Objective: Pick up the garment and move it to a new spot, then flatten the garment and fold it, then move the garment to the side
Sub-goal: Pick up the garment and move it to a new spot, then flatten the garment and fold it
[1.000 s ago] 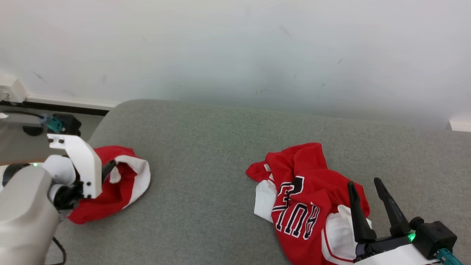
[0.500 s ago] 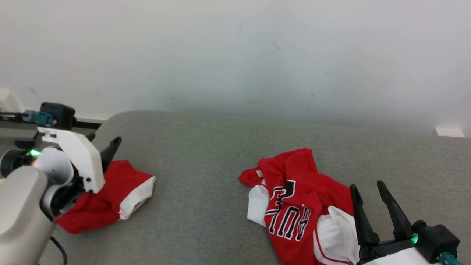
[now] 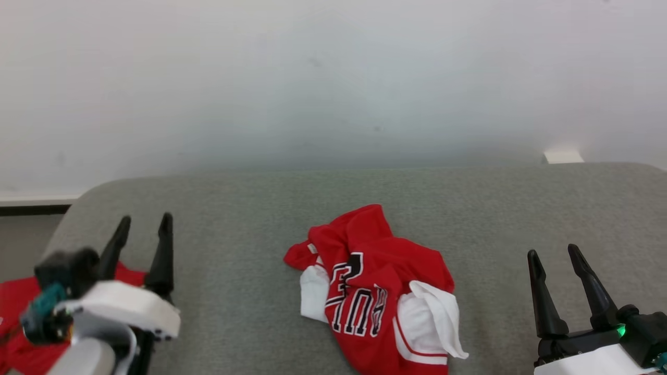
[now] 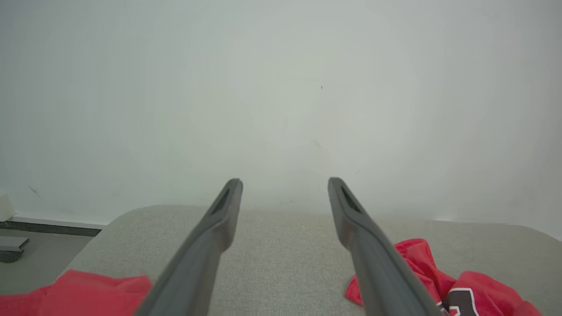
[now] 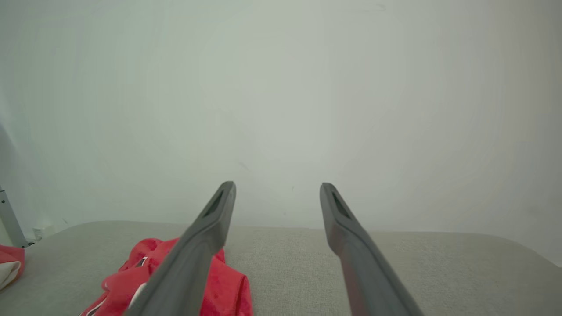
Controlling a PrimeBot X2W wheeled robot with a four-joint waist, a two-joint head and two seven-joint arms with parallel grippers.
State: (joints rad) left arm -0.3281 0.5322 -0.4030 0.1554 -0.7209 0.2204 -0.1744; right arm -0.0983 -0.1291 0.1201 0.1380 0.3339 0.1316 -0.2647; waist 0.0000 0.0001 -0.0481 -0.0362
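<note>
left gripper (image 3: 146, 217) — fingers spread, empty | right gripper (image 3: 552, 250) — fingers spread, empty

Red garment (image 3: 411, 271) with white panels (black lettering, white-edged) on a grey surface (image 3: 250, 234).

The right pincer (image 5: 277, 188) stands open and empty. One finger (image 5: 193, 254) crosses in front of the crumpled red garment (image 5: 221, 283) on the grey cushion (image 5: 285, 263). A second red-white cloth (image 5: 9, 260) lies well apart from the garment.
</note>
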